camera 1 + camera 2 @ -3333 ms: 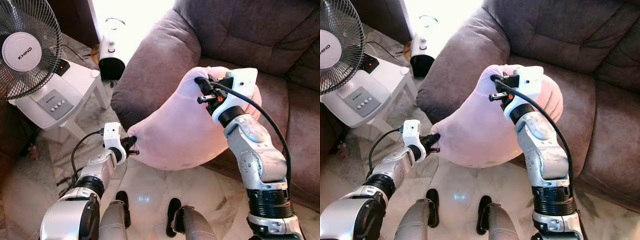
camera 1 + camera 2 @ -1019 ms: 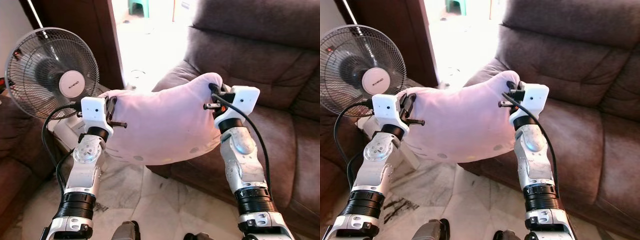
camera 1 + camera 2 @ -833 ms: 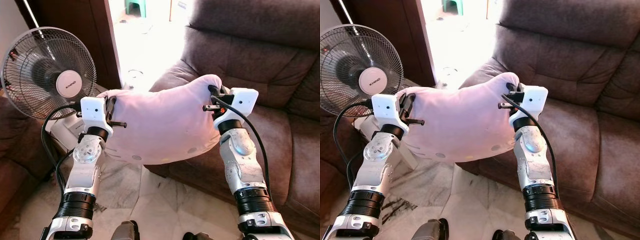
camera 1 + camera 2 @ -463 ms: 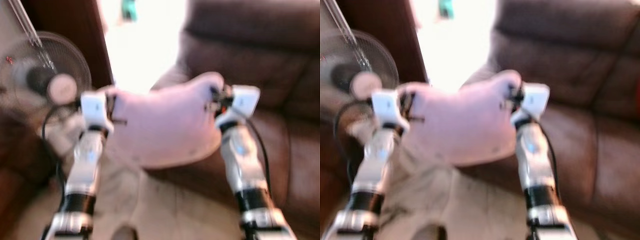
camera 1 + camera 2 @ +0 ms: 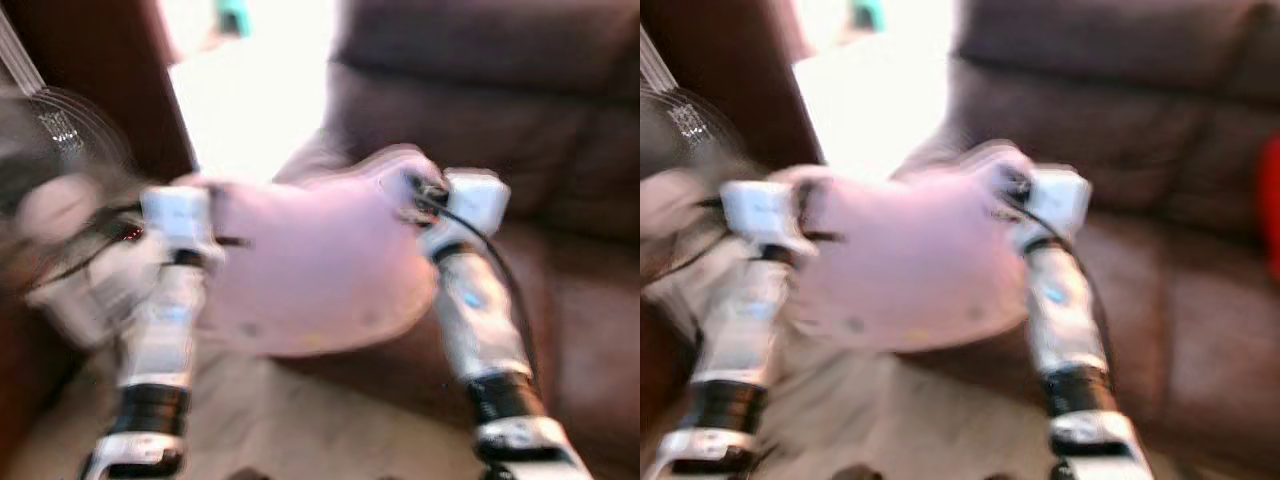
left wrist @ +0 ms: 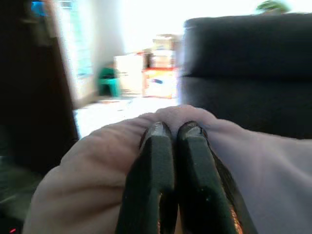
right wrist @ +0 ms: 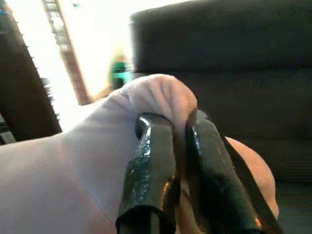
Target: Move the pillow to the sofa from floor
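So you've got the pink pillow (image 5: pixel 310 260) up in the air between both arms, carried in front of the robot's chest, well off the floor (image 5: pixel 300 430). The head views are pretty smeared with motion blur, so fine detail is gone there.

Left gripper (image 6: pixel 174 130): the wrist cam is the clear one here. Its two black fingers (image 6: pixel 151 175) are squeezed right together with a bunched fold of the pillow's fabric pinched between them. In the head view that gripper sits at the pillow's 9 o'clock end, to the right of the white wrist block.

Right gripper (image 7: pixel 174 124): same deal, its fingers (image 7: pixel 148 165) are clamped on a puckered corner of the pillow, with a thin ridge of fabric showing between them. In the head view it holds the pillow's 2 o'clock corner.

The pillow hangs stretched between the two grips, sagging down in the middle toward 6 o'clock.

The brown sofa (image 5: pixel 560 150) takes up the side from 12 to 4 o'clock, with its armrest right behind the pillow. You can't tell from the blur whether the pillow touches the armrest. A standing fan (image 5: pixel 50 170) is off at 9 o'clock, just beyond the left arm, and there's a bright doorway (image 5: pixel 250 90) at about 11 o'clock. A red blur (image 5: pixel 1268 205) shows at 3 o'clock on the sofa; I can't make out what it is.
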Available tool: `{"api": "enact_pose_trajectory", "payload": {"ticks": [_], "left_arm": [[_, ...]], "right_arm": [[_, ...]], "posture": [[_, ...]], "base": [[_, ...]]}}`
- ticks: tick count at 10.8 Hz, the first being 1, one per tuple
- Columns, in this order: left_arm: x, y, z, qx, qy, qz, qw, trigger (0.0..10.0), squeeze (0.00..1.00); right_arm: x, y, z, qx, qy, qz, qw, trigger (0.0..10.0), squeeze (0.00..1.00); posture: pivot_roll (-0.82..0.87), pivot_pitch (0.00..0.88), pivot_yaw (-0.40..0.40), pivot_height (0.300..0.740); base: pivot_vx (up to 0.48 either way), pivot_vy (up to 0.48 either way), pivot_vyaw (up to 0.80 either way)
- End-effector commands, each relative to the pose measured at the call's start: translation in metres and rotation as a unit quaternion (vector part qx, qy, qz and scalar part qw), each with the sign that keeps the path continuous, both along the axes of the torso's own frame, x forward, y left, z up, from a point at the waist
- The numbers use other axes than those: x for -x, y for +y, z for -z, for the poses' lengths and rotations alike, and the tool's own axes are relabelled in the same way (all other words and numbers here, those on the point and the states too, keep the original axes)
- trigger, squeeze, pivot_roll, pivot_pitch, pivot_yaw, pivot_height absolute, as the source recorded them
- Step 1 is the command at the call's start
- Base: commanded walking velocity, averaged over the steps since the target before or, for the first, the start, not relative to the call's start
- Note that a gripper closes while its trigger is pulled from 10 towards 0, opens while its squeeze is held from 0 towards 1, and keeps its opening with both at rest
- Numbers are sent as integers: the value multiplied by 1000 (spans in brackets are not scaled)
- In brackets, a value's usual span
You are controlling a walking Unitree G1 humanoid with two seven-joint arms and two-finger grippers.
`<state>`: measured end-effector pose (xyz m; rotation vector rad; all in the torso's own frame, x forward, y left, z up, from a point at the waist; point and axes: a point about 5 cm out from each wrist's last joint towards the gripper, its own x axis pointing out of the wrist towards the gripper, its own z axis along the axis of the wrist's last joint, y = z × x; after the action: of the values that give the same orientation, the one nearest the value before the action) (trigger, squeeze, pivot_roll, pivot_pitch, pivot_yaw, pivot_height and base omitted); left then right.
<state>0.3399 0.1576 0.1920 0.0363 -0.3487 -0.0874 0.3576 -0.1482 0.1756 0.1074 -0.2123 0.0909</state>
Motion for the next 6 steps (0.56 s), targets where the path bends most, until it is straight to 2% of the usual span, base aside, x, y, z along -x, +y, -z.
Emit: {"api": "enact_pose_trajectory", "payload": {"ticks": [1,6], "left_arm": [[1,6,-10,-7,-20,-6,1000,10000,0],[0,4,-13,-8,-22,1,1000,10000,0]], "right_arm": [[-1,10,-24,-5,-54,-13,998,10000,0],[-1,10,-25,-1,-61,-13,998,10000,0]], "posture": [[112,120,-14,704],[116,119,-13,704]], "base": [[330,0,-469],[329,0,0]]}}
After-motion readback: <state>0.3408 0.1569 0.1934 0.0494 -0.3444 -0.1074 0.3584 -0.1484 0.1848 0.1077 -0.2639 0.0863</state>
